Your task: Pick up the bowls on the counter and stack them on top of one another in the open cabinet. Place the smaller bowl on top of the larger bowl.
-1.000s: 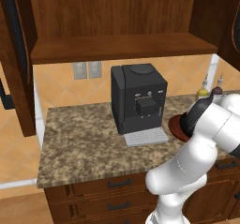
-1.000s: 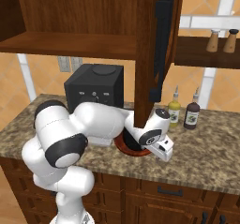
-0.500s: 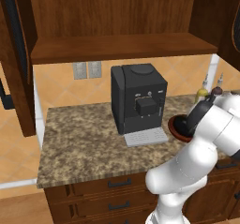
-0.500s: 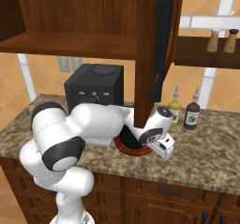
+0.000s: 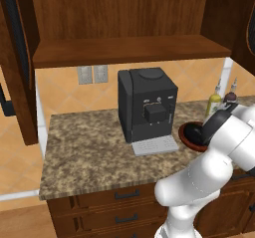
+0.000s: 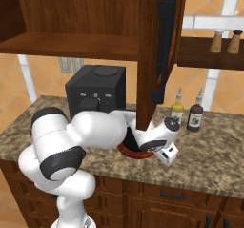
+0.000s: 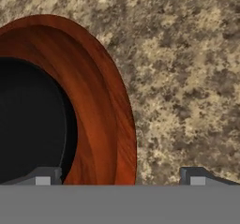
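While the arm is bent low over the right part of the counter (image 5: 89,152), the gripper (image 7: 119,175) is seen in the hand view with its two dark fingertips (image 7: 44,175) set wide apart, nothing being held between them. The larger bowl (image 7: 105,106), reddish-brown and wood-grained, is shown lying on the speckled granite, and the smaller bowl (image 7: 28,120), glossy black, is seen sitting inside it, so that the brown wall rings the black one. In that view the right-hand rim of the larger bowl is found between the two fingertips, with one tip at the edge of the black bowl and the other over bare granite just beside the brown rim; whether either tip touches the rim cannot be told. From the left base view the larger bowl (image 5: 189,135) is seen on the counter just to the right of the black coffee machine (image 5: 147,107), partly covered by the white forearm. In the right base view a crescent of the brown bowl (image 6: 136,151) is visible under the wrist, near two bottles (image 6: 186,112) standing further back. The open cabinet (image 5: 124,50) is seen above, its shelf board bare.
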You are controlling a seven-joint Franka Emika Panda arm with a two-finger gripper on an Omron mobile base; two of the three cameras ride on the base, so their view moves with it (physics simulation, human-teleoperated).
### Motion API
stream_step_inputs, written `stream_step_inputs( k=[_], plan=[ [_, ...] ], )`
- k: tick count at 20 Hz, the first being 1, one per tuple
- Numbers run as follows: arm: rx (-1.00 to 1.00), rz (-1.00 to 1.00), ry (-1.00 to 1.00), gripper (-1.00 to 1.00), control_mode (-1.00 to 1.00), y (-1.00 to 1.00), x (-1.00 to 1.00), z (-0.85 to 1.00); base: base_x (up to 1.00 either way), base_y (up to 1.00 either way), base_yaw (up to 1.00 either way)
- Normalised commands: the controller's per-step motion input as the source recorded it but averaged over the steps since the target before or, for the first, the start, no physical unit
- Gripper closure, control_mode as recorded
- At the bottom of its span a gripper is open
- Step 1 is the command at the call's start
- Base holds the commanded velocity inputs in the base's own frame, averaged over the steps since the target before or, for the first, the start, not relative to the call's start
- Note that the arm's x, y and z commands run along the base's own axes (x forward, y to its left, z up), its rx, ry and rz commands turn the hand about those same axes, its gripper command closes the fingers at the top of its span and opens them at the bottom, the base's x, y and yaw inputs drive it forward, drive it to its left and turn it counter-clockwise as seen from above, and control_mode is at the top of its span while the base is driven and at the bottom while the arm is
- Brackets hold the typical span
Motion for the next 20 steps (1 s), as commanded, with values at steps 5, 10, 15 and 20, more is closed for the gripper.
stream_step_inputs(
  k=[5, 10, 15, 20],
  plan=[
    [0.00, -0.03, 0.00, -1.00, -1.00, 0.00, 0.00, -0.04, 0.00, 0.00, 0.00],
    [0.00, -0.03, 0.00, -1.00, -1.00, 0.00, 0.00, -0.21, 0.00, 0.00, 0.00],
    [0.00, -0.03, 0.00, -1.00, -1.00, -0.01, 0.00, -0.11, 0.00, 0.00, 0.00],
    [0.00, -0.01, 0.00, -1.00, -1.00, 0.00, 0.00, -0.02, 0.00, 0.00, 0.00]
  ],
)
